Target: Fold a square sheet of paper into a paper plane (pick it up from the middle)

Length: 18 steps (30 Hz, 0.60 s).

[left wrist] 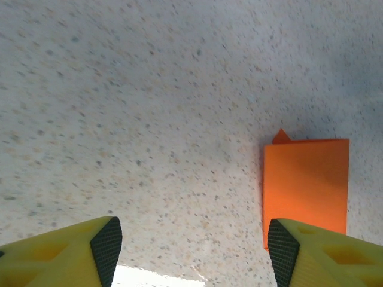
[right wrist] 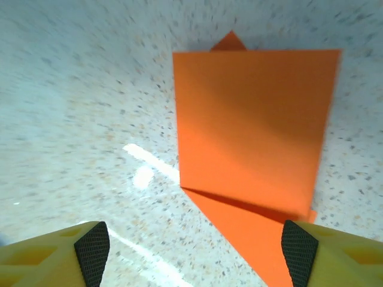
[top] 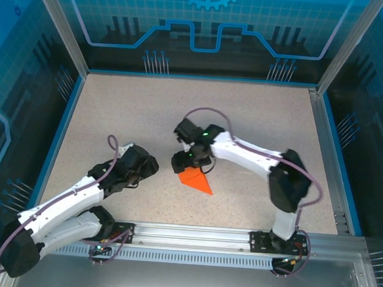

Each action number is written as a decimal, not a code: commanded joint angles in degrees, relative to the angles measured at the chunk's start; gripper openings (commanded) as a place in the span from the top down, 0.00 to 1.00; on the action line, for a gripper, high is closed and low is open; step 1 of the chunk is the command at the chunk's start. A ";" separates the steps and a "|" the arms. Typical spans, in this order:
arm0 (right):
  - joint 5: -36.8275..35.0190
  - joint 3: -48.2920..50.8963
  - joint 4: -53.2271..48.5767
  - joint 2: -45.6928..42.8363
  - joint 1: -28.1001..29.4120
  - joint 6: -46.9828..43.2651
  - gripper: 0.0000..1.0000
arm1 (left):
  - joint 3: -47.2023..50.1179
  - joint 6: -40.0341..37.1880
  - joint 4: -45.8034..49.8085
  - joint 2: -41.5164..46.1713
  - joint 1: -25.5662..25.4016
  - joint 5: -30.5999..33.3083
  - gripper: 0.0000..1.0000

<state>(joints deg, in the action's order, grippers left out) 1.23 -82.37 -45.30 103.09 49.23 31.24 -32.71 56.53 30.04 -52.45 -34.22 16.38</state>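
You look down on a speckled beige tabletop [top: 115,112] edged in blue, walled by blue translucent panels [top: 207,20] on aluminium posts. The orange paper plane [top: 197,181] lies near its middle, just beside the right gripper [right wrist: 195,248], whose fingers stand apart, empty. The left gripper [left wrist: 192,245], nearby, is likewise spread and holds nothing.

The left arm [top: 62,203] lies low and folded, the left gripper [top: 149,165] aimed rightward — jaws spread wide. The right arm [top: 250,154] elbows out and reaches left, the right gripper [top: 183,163] tipped downward, yellow fingers [right wrist: 90,254] likewise well apart
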 commanded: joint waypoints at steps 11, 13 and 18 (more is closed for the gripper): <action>31.79 15.42 21.37 0.37 -18.71 -3.62 0.39 | -4.78 -1.35 -13.88 -19.94 0.53 -20.13 0.31; 31.88 13.63 21.04 3.40 -18.74 -4.62 0.40 | -5.80 -1.35 -13.86 -21.99 0.47 -20.67 0.32; 34.36 10.21 21.48 9.37 -19.09 -5.88 0.46 | -7.24 -1.71 -13.57 -24.06 0.46 -21.65 0.32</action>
<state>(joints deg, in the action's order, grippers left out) 31.27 -69.82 -24.97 110.21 30.72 27.22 -38.11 56.42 16.93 -75.77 -34.11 -2.92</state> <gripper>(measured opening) 0.543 0.683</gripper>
